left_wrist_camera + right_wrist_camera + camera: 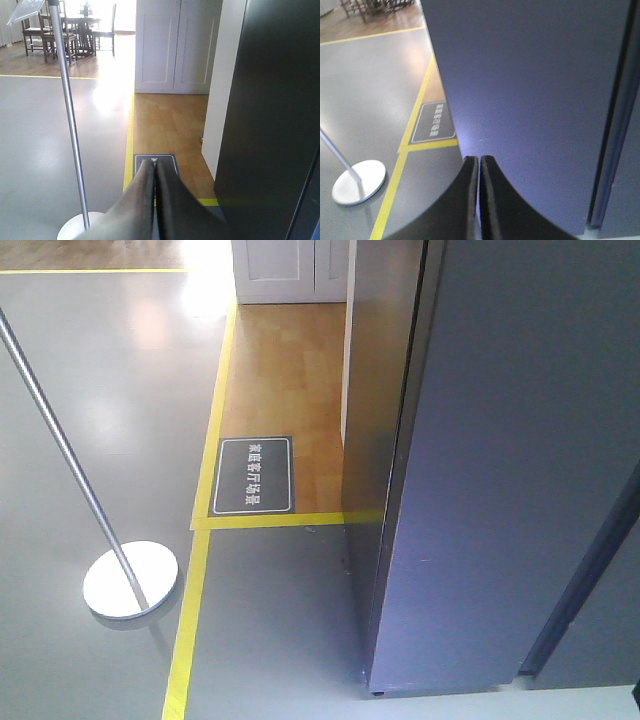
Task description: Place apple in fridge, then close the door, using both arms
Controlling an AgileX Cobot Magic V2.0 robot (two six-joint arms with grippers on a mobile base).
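While both end effectors pinch together, door (pixel 520 470) sits flush.

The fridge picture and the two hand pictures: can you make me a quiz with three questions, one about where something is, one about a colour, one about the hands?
1. Where is the floor sign?
A. On the wooden floor beside the fridge
B. On top of the fridge
C. Hanging on the pole

2. What colour is the floor tape?
A. Red
B. Yellow
C. White

3. How are the left hand and right hand?
A. Both wide open
B. One holds a cup
C. Both shut, empty

Answers: 1 A, the sign lies flat inside the taped corner. 2 B, the lines are bright yellow. 3 C, the fingers meet with nothing between.
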